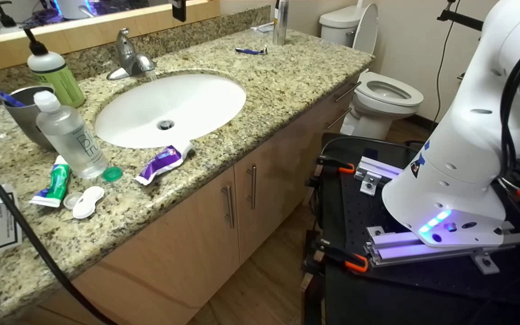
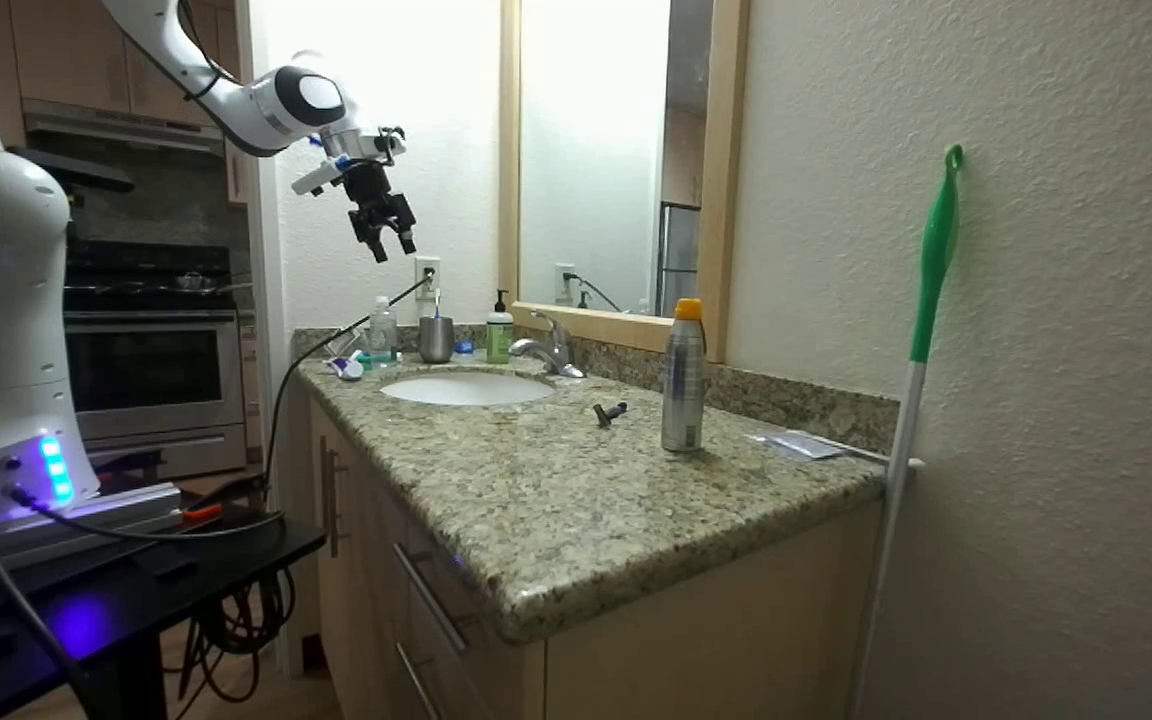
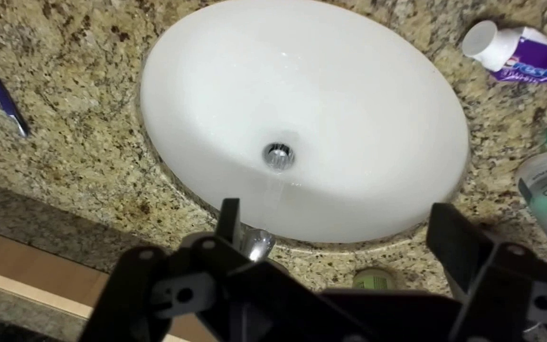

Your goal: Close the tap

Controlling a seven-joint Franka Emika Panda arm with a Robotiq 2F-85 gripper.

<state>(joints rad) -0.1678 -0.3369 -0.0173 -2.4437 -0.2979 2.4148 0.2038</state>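
Observation:
The chrome tap (image 1: 130, 58) stands on the counter behind the white oval basin (image 1: 201, 106), its lever on top. It also shows in the other exterior view (image 2: 558, 350). A thin stream of water runs from its spout into the basin. In the wrist view only the spout tip (image 3: 258, 243) shows, beside the left finger; my gripper hides the lever and body. My gripper (image 2: 395, 250) is open and empty, high above the counter and well apart from the tap. In the wrist view the fingers (image 3: 336, 209) stand wide apart above the basin's rear rim.
A green soap bottle (image 1: 59, 76), a grey cup (image 1: 27, 115) and a clear bottle (image 1: 75, 144) stand beside the basin. A purple toothpaste tube (image 1: 163, 163) lies in front. A spray can (image 2: 683, 385) and a razor (image 2: 609, 413) are beyond. A mirror (image 2: 591, 150) backs the counter.

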